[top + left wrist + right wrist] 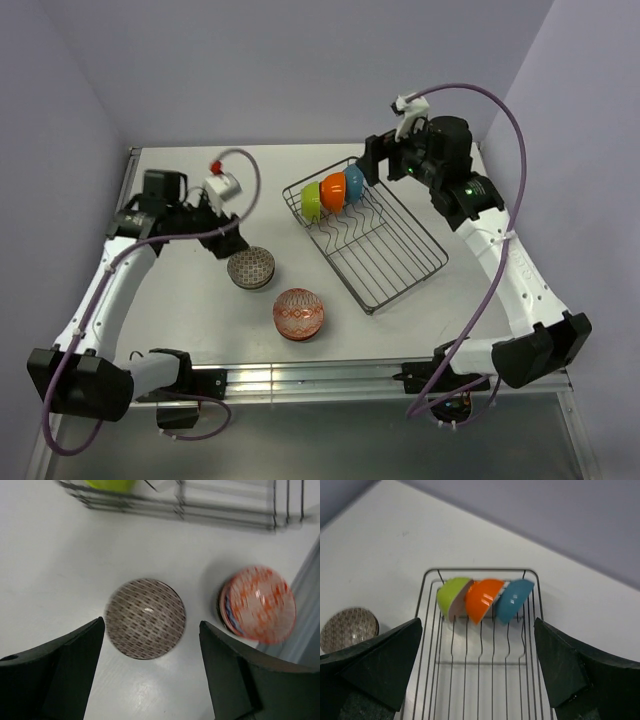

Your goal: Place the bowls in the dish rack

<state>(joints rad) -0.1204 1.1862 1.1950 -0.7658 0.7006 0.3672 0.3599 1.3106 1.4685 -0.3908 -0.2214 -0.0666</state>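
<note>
The dark wire dish rack lies diagonally on the table. A lime green bowl, an orange bowl and a blue bowl stand on edge at its far end, also in the right wrist view. A dark brown patterned bowl and a red-orange patterned bowl rest upright on the table. My left gripper is open above the brown bowl, with the red-orange bowl to its right. My right gripper is open and empty above the rack's far end. No white-blue zigzag bowl shows.
A small white and red object with a cable is mounted on my left gripper. Purple walls close in the table at the back and both sides. The table's front edge is a metal rail. The rack's near half holds nothing.
</note>
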